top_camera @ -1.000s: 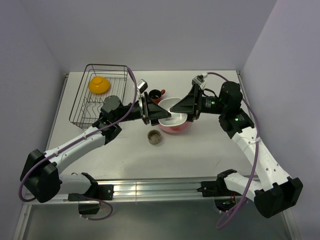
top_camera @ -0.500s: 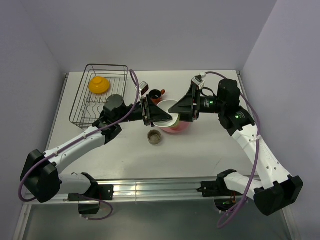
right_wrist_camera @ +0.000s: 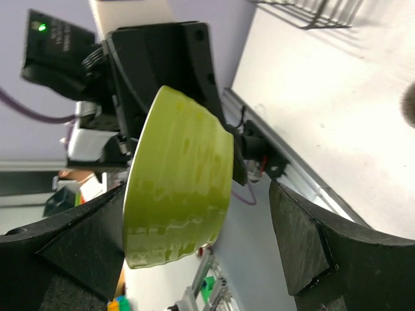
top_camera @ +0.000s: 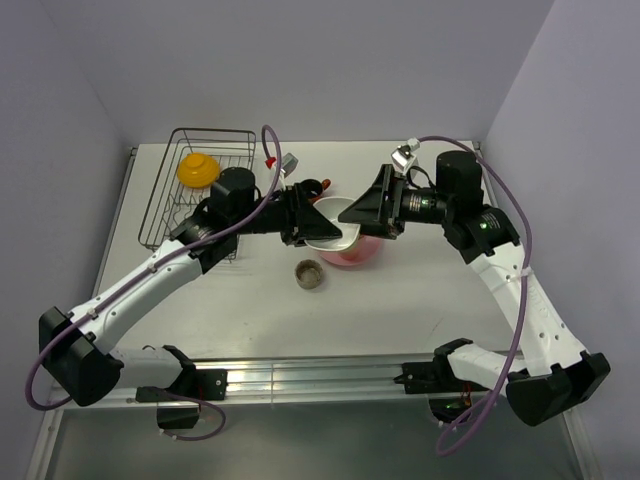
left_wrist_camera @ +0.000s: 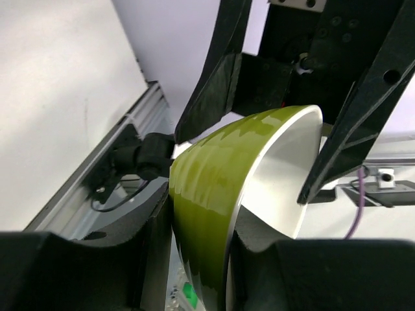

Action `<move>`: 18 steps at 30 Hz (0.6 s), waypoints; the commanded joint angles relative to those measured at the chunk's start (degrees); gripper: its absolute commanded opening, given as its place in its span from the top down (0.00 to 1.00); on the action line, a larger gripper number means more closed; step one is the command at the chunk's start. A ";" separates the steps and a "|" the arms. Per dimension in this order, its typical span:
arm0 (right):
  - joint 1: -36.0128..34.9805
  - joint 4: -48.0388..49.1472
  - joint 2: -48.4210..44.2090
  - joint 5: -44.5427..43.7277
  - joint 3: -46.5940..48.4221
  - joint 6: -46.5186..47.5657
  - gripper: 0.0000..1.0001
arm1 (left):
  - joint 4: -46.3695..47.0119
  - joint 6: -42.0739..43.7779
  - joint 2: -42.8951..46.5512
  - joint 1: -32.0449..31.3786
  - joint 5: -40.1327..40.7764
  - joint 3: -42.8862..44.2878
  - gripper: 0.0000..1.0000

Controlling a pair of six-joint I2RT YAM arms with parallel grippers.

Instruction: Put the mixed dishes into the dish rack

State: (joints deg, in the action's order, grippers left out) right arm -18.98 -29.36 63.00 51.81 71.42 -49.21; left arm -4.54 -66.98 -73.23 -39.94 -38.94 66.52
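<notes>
We seem mid-handover: the green-sided bowl point(left_wrist_camera: 214, 168) hangs over the pink plate point(top_camera: 365, 256), clamped in our left gripper point(left_wrist_camera: 201, 253), our right gripper point(right_wrist_camera: 198, 194) spread wide around it. Next, we should carry it left into the rack point(top_camera: 212, 131).

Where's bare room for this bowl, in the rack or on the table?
In the rack, the near half, this side of the orange bowl, shows only wire. The table is bare along its near edge, below the small dish. Crowded: the middle, with green bowl, pink plate, mug.
</notes>
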 commanded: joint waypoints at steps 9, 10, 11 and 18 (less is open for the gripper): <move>0.17 -9.83 -0.07 -11.11 6.80 7.81 0.12 | -19.36 13.09 2.57 0.83 6.68 8.80 1.00; 0.26 -10.27 -0.33 -11.81 6.89 7.81 0.12 | -21.81 13.80 2.57 1.53 7.99 9.24 1.00; 0.26 -10.45 -0.42 -12.26 7.15 7.90 0.12 | -23.57 15.46 2.48 1.88 9.04 10.63 1.00; 2.45 -15.37 -2.09 -19.02 9.88 9.92 0.12 | -37.03 23.38 1.07 7.85 19.24 16.44 1.00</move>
State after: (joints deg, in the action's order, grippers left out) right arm -18.11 -42.02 62.94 37.50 77.52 -41.58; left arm -35.11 -49.58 -72.93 -34.94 -25.85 79.26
